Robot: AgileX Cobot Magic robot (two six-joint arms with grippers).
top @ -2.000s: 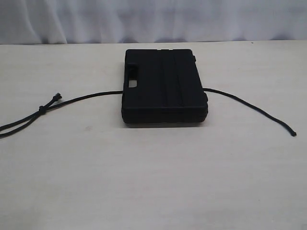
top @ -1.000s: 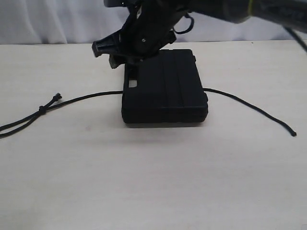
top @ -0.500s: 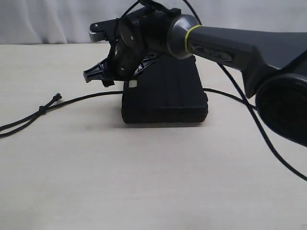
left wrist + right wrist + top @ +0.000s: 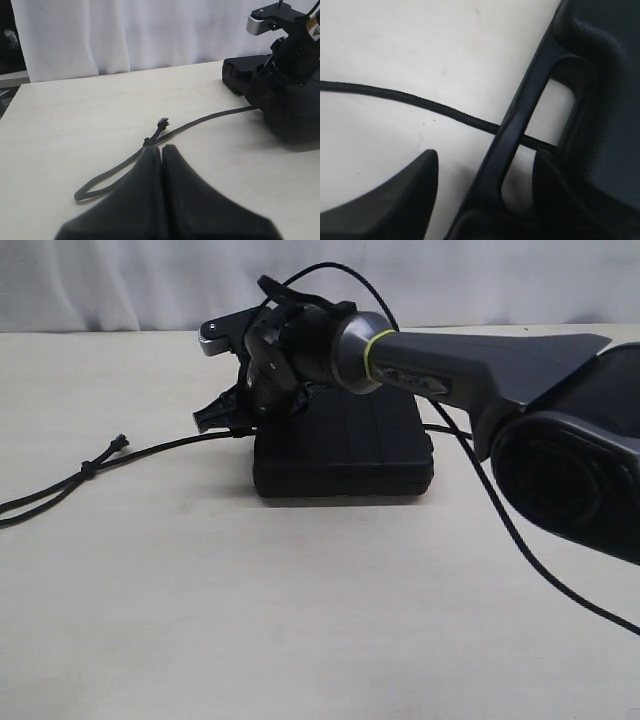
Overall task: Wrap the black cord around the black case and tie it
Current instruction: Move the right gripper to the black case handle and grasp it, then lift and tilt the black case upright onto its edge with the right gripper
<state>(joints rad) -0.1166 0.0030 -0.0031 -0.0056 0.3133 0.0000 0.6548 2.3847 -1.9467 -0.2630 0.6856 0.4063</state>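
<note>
Lowered since half a second ago, the right gripper (image 4: 213, 421) sits at the handle end of the black case (image 4: 345, 455), with its jaws spread astride the handle. Between them the black cord (image 4: 420, 102) passes under the handle. The left gripper (image 4: 161, 160), pressed together, hovers well away from the cord's knot (image 4: 148, 142), high over the table (image 4: 75, 115).

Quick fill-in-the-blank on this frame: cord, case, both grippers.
1. The black cord passes ___ the handle of the black case.
2. The right gripper has its jaws ___, with that handle between them.
3. The left gripper has its jaws ___.
4. In the exterior view, the cord's knot lies to the ___ of the case.

Missing words: under; open; shut; left.
</note>
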